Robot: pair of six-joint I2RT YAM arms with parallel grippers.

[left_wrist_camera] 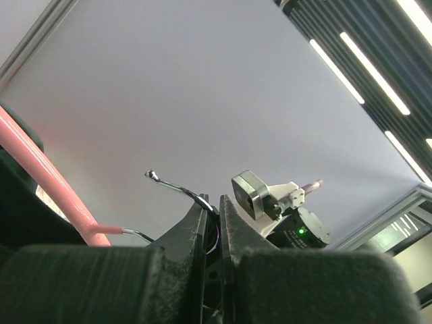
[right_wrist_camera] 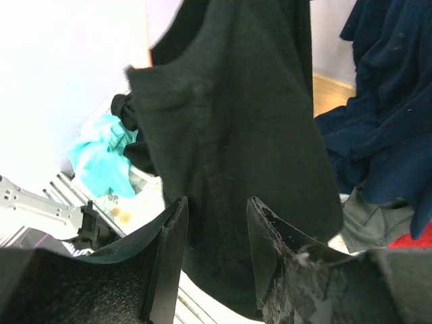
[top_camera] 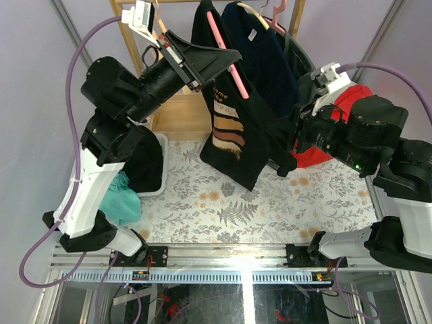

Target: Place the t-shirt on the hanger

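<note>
Overhead, I had the left gripper (left_wrist_camera: 217, 206) pinched tight on the thin metal hook (left_wrist_camera: 177, 187) of the hanger (top_camera: 237, 77), holding it high over the back of the table (top_camera: 223, 209). The t-shirt (top_camera: 229, 145) hung down from it with the print showing and the pink bar slanting across the black cloth. My right gripper (right_wrist_camera: 216, 206) sat just beside the shirt's lower edge, jaws apart and pinching nothing, the cloth hanging right in front of its fingers, near the navy t-shirt (top_camera: 270, 61).
</note>
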